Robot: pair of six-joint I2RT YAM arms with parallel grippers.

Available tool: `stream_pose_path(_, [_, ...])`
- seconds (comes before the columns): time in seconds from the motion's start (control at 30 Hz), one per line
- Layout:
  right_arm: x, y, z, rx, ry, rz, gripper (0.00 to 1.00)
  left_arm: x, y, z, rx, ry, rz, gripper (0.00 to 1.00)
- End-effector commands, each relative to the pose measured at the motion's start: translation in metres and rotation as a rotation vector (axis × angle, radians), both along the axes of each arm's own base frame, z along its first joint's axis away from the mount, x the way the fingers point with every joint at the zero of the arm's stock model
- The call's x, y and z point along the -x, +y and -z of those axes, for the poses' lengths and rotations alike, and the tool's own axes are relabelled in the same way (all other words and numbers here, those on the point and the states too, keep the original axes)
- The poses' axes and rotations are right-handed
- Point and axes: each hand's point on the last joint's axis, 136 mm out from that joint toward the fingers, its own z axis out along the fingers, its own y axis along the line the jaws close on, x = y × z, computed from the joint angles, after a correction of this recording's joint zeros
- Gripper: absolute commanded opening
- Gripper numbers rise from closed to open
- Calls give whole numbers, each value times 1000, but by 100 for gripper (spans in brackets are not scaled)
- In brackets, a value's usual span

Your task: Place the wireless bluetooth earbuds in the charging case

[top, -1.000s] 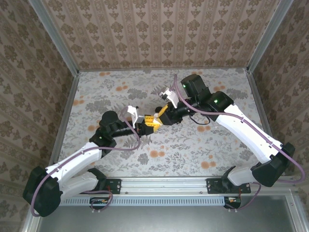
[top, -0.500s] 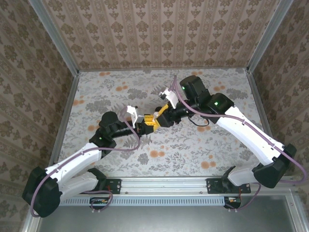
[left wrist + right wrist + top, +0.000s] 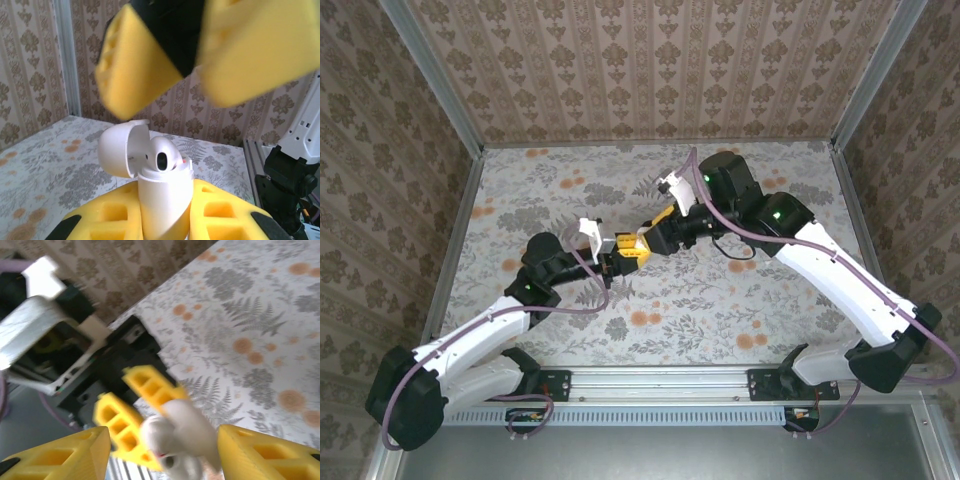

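The charging case (image 3: 165,200) is white, with its lid (image 3: 120,150) hinged open. It stands upright between the yellow pads of my left gripper (image 3: 165,225), which is shut on its body. One white earbud (image 3: 162,157) sits in the case's mouth with its dark opening facing the camera. My right gripper (image 3: 165,450) is open, and its two yellow fingers (image 3: 135,70) hang just above the case without touching it. In the right wrist view the case (image 3: 192,422) lies blurred between those spread fingers. From above, both grippers meet at mid-table, left gripper (image 3: 618,260) and right gripper (image 3: 642,244).
The floral table cloth (image 3: 720,300) is bare around the arms. A patterned back wall (image 3: 650,70) and metal frame posts (image 3: 435,80) enclose the table. The right arm's purple cable (image 3: 740,235) loops near its wrist.
My right gripper has opened its jaws and eased back up from the case. The left gripper has kept its hold and barely moved.
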Motion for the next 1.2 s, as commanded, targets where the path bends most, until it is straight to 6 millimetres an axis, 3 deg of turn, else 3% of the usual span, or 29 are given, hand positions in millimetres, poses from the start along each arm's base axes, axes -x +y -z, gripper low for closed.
stream_pose_path(0.0, [-12,-15,-21,-13,-58,116,59,17,3,-25,70,-112,46,0])
stream_pose_path(0.13, [-12,-25,-31,-35,-75,170,59,12,4,-22,68,-107,15,0])
stream_pose_path(0.3, [-19,-47,-30,-33,-69,295,60,2,9,-17,54,-94,-56,0])
stream_pose_path(0.43, [-29,-80,-24,-19,-66,451,61,-11,13,-5,9,-63,-136,0])
stream_pose_path(0.57, [-45,-127,15,93,20,658,61,-18,16,3,-10,-41,-183,0])
stream_pose_path(0.77, [-55,-200,105,284,236,875,55,-20,18,11,-32,-28,-194,0])
stream_pose_path(0.97, [-60,-266,182,346,459,1039,47,-19,17,15,-46,-23,-183,0])
stream_pose_path(1.17, [-93,-300,230,337,553,1107,27,-17,16,19,-48,-12,-171,0])
